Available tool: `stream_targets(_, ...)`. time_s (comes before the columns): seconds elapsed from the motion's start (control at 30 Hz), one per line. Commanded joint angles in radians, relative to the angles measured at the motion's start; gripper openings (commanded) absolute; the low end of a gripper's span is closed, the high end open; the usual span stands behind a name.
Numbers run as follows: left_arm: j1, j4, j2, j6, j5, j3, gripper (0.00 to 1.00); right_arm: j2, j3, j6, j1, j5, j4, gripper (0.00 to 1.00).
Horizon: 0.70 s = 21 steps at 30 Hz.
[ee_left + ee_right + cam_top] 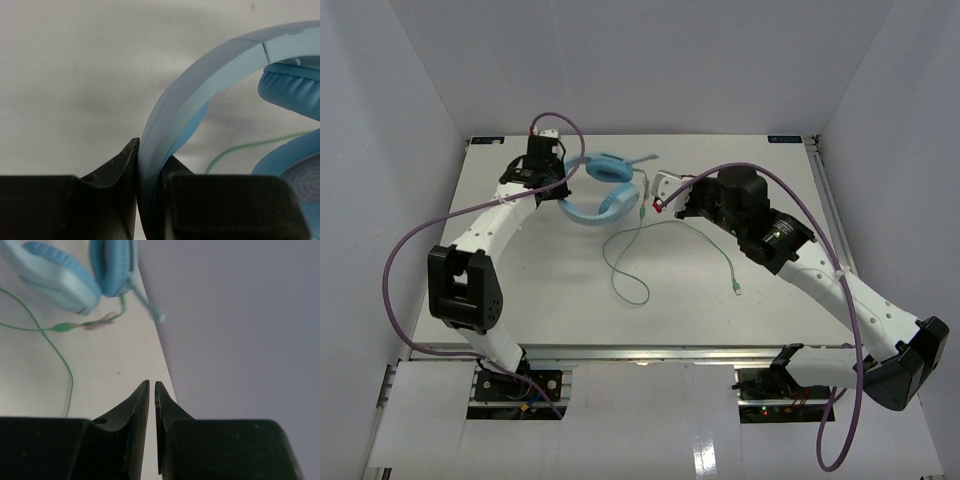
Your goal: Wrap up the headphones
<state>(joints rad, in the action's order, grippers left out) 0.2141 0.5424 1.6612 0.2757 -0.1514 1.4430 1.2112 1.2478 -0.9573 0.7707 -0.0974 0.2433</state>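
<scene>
The light blue headphones [605, 190] hang above the back of the white table [550, 300]. My left gripper [563, 186] is shut on their headband [200, 80], which runs up between the jaws in the left wrist view; an earcup [292, 90] shows to its right. The thin green cable [620, 262] trails loose toward the front and ends in a plug [737, 291]. My right gripper [663, 193] is just right of the earcups, jaws almost together with nothing between them. The right wrist view shows the earcups [65, 275], the cable [60, 352] and this gripper [152, 387].
Pale enclosure walls [880, 110] stand close at the back and both sides. Thick purple robot cables [405, 250] loop over both arms. The table's back edge [150, 320] lies just beyond the headphones. A short boom [145, 302] sticks out from one earcup.
</scene>
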Motion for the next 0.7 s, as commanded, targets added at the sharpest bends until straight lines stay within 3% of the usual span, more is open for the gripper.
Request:
stream_targets(0.0, 0.038, 0.002, -0.063, -0.027, -0.022, -0.007, 0.0, -0.033, 0.083, 0.121, -0.047, 0.071, -0.007, 0.28)
stream_targets(0.03, 0.038, 0.001, -0.075, -0.018, -0.014, -0.002, 0.0, -0.041, 0.065, 0.194, -0.075, 0.164, 0.0, 0.41)
stream_targets(0.1, 0.037, 0.004, -0.107, 0.005, 0.013, 0.039, 0.0, -0.064, -0.04, 0.404, -0.184, 0.494, -0.007, 0.86)
stream_targets(0.13, 0.036, 0.007, -0.114, 0.016, 0.03, 0.057, 0.0, -0.058, -0.076, 0.47, -0.209, 0.57, -0.027, 0.97)
stream_targets(0.2, 0.033, 0.017, -0.14, 0.054, 0.046, 0.116, 0.0, -0.04, -0.175, 0.602, -0.25, 0.763, -0.045, 0.94)
stream_targets(0.33, -0.027, 0.025, -0.189, 0.147, 0.108, 0.195, 0.0, -0.034, -0.356, 0.842, -0.249, 0.861, -0.288, 0.93)
stream_targets(0.5, -0.091, -0.005, -0.271, 0.251, 0.243, 0.228, 0.0, -0.042, -0.512, 1.042, -0.251, 0.868, -0.622, 0.9)
stream_targets(0.67, -0.096, -0.003, -0.31, 0.3, 0.317, 0.251, 0.0, 0.051, -0.508, 1.228, -0.257, 0.876, -0.912, 0.9)
